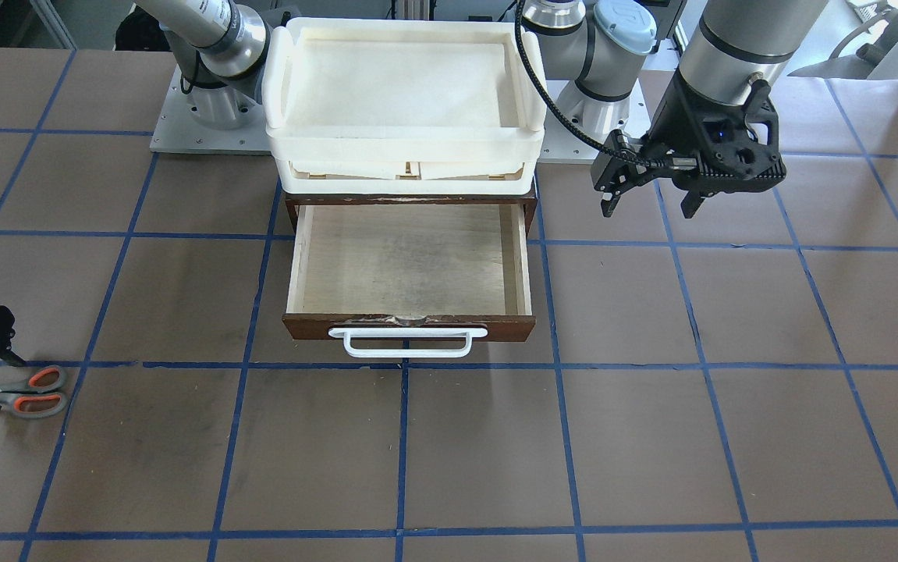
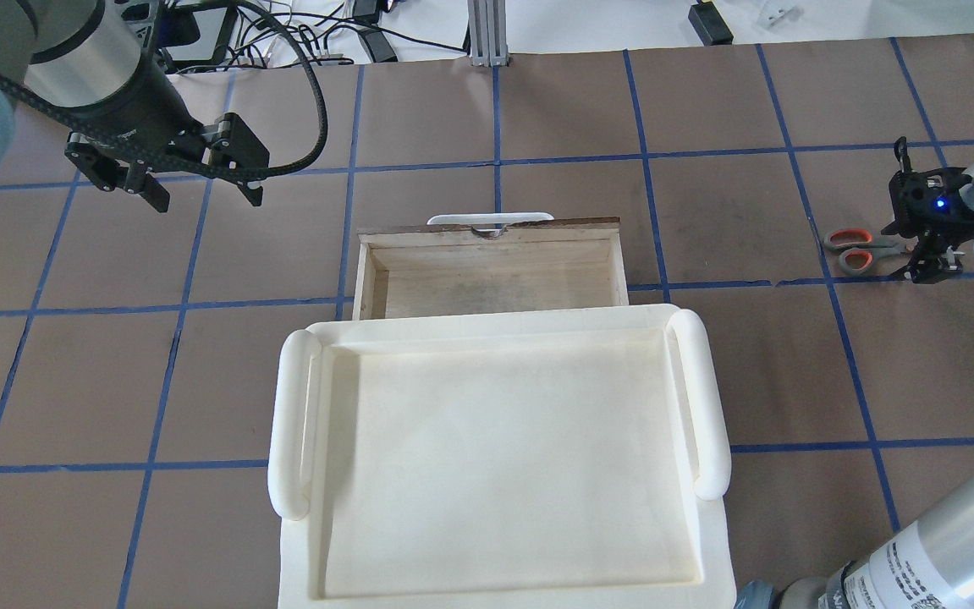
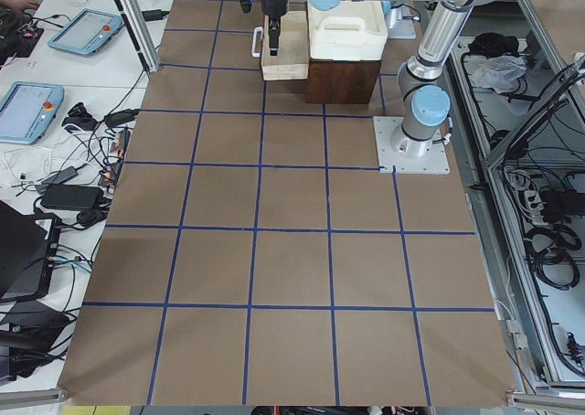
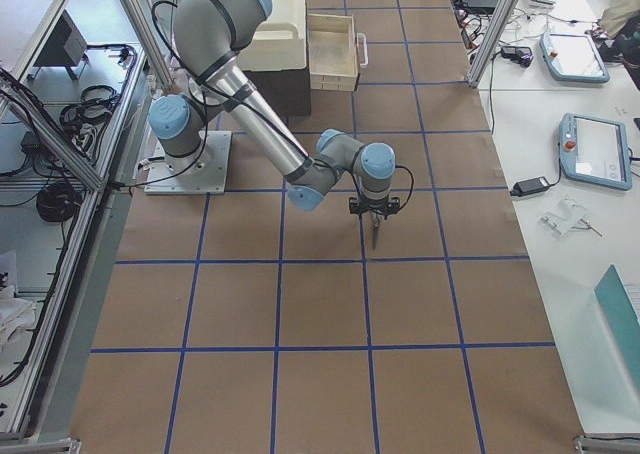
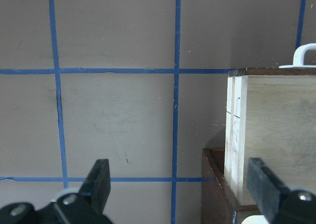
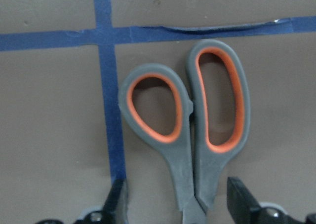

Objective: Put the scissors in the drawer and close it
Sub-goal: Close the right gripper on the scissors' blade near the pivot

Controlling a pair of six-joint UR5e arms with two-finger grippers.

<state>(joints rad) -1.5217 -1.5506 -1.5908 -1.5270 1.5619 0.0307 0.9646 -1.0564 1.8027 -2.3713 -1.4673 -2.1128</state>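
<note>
**Location.** The scissors [image 6: 190, 130] lie flat on the surface [image 1: 651, 437], on the robot's right side and well apart from the drawer [image 1: 527, 257]. Their finger loops point toward the drawer. The smaller loop touches a strip of blue tape. The drawer stands pulled out and its plywood floor is bare.

**Tool state.**
- The right tool [image 2: 910, 252] is lowered over the scissors. Its jaws are apart, one on each side of the two handle shanks. Neither finger touches them, so nothing is held.
- The left tool [image 1: 649, 207] hangs beside the drawer cabinet, spread wide and empty.

**Handling.**
- The scissors appear light, rigid and thin.
- Because they lie so low, the fingertips probably have to come almost to the surface to get hold of them.
- The blades are hidden beneath the right tool.
- The best place to take hold seems to be across both shanks, just behind the loops. Squeezing there should keep the pair shut.
- Holding a single loop may let the other half swing on the pivot.

**Materials.**
- The handles are grey moulded plastic, smooth and rounded. The oval loops, of unequal size, are lined in orange-red.
- The drawer has pale plywood walls, a dark brown front and a white bar handle [image 1: 406, 343].
- The surface is matt brown and gridded with tape.
</note>
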